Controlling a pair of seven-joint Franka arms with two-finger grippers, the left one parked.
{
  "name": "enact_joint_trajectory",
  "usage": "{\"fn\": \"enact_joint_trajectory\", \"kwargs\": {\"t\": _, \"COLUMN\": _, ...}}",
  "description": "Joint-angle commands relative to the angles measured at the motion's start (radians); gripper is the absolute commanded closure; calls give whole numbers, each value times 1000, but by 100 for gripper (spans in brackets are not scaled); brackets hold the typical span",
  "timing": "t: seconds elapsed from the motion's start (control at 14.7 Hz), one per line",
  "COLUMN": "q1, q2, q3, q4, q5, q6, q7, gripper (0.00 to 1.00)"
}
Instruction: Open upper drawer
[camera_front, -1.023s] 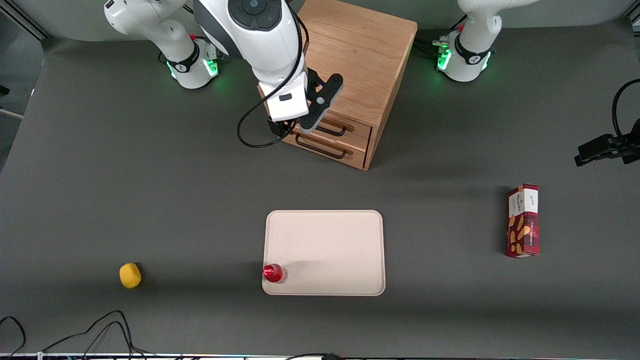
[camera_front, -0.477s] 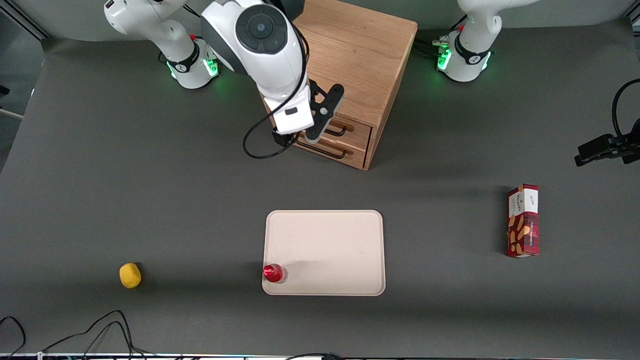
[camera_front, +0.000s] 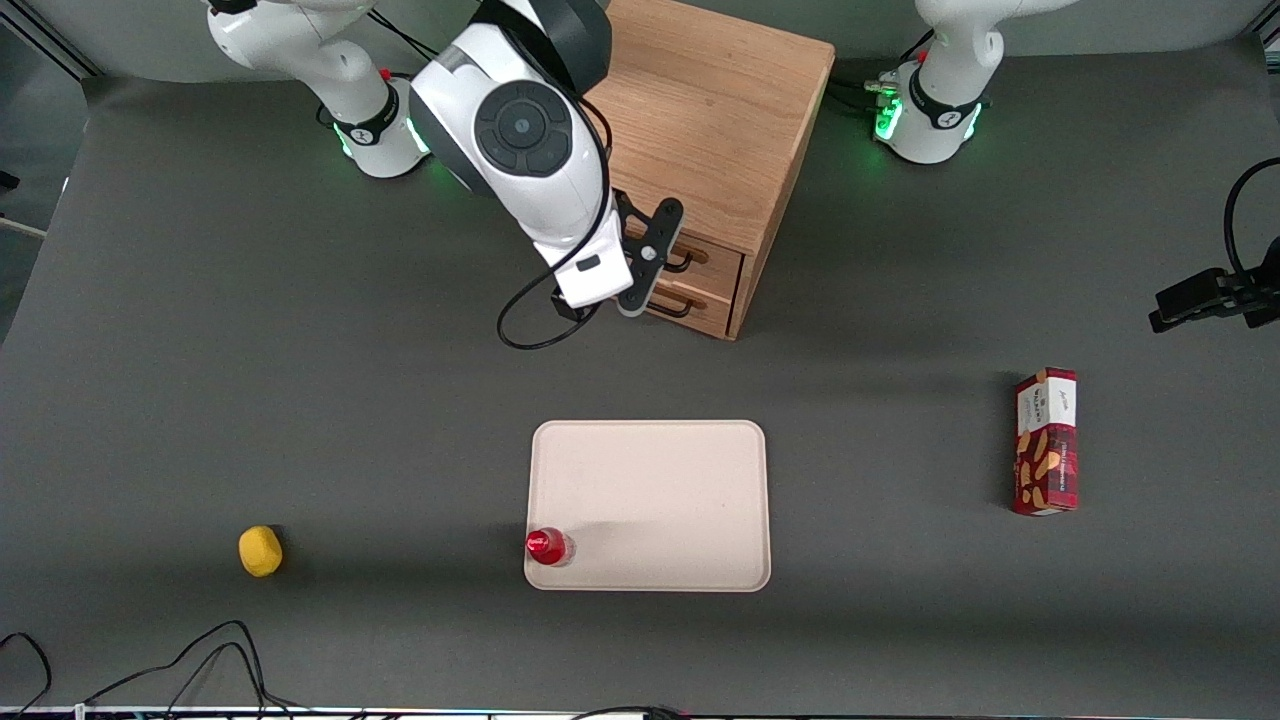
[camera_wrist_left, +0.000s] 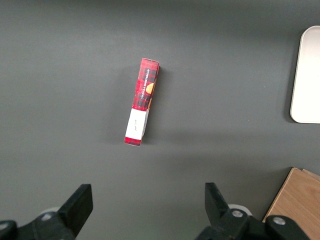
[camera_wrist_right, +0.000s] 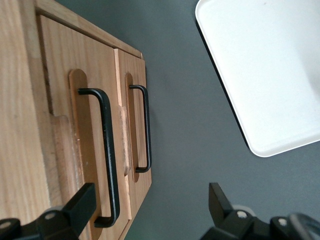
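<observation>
The upper drawer sat shut in the cabinet, flush above its twin lower drawer, light oak with a thin black handle. Bare table lay open in front of the drawer faces, with the tray well nearer the camera. The gripper hung just in front of the drawers, fingers spread apart, holding nothing and not touching the handle.
</observation>
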Motion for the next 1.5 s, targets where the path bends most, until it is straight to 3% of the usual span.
{"fn": "enact_joint_trajectory", "kwargs": {"t": 0.0, "q1": -2, "q2": 14, "q3": -3, "q4": -12, "q5": 18, "q6": 12, "q7": -28, "gripper": 0}}
{"fn": "enact_joint_trajectory", "kwargs": {"t": 1.43, "q1": 8, "q2": 50, "q3": 43, "q4": -114, "q5": 12, "q6": 95, "q7": -32, "gripper": 0}}
